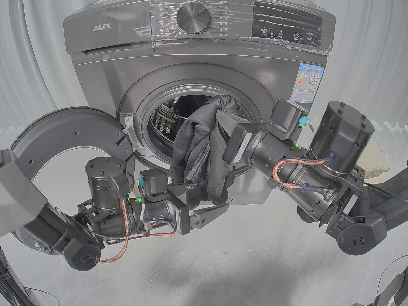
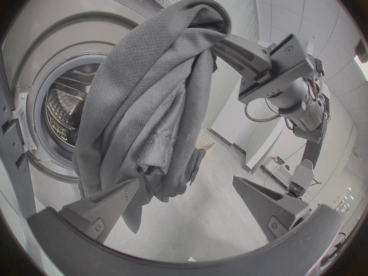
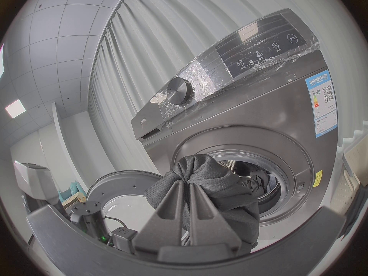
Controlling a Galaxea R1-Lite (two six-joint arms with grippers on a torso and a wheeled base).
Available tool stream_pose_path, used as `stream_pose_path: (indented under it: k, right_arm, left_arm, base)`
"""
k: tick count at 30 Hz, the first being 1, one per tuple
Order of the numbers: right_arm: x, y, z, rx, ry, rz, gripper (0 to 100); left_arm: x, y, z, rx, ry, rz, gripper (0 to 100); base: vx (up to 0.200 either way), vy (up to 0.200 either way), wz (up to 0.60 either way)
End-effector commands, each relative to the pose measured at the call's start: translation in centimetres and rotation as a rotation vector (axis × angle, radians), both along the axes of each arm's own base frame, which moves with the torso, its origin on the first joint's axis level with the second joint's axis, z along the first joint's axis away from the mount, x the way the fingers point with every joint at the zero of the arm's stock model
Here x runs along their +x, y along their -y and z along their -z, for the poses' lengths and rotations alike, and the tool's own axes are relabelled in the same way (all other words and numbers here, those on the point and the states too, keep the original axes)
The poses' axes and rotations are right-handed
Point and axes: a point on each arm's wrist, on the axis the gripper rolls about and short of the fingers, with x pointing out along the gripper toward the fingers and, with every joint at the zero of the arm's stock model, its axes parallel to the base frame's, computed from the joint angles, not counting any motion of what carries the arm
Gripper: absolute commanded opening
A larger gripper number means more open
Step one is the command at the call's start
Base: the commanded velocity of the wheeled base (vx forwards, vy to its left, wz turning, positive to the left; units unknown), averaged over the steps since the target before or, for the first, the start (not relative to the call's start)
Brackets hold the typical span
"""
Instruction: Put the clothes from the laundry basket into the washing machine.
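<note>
Holding the dark garment [image 1: 199,149] bunched at its top, my right tool [image 3: 185,184] is clamped together on it just in front of the open port [image 1: 168,115] of the washing machine [image 1: 127,77]. Most of the cloth hangs in front of the port's opening, outside the drum. My left tool [image 2: 184,183] sits underneath, spread apart, one fingertip [image 2: 130,186] touching the hanging hem. If I let go here, I judge the garment drops to the floor [image 1: 255,256]. Pushing in, the tail may drag on the rim or snag on that fingertip and pull loose. The laundry basket [image 1: 376,162] stands off to my right.
</note>
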Motion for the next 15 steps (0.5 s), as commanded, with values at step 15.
stream_pose_path:
  k: [15]
  right_arm:
    - [-0.1,0.0,0.1,0.005,0.006,-0.002,0]
  left_arm:
    - [2.5,0.9,1.0,-0.044,0.006,-0.081,100]
  base:
    - [0.0,0.0,0.0]
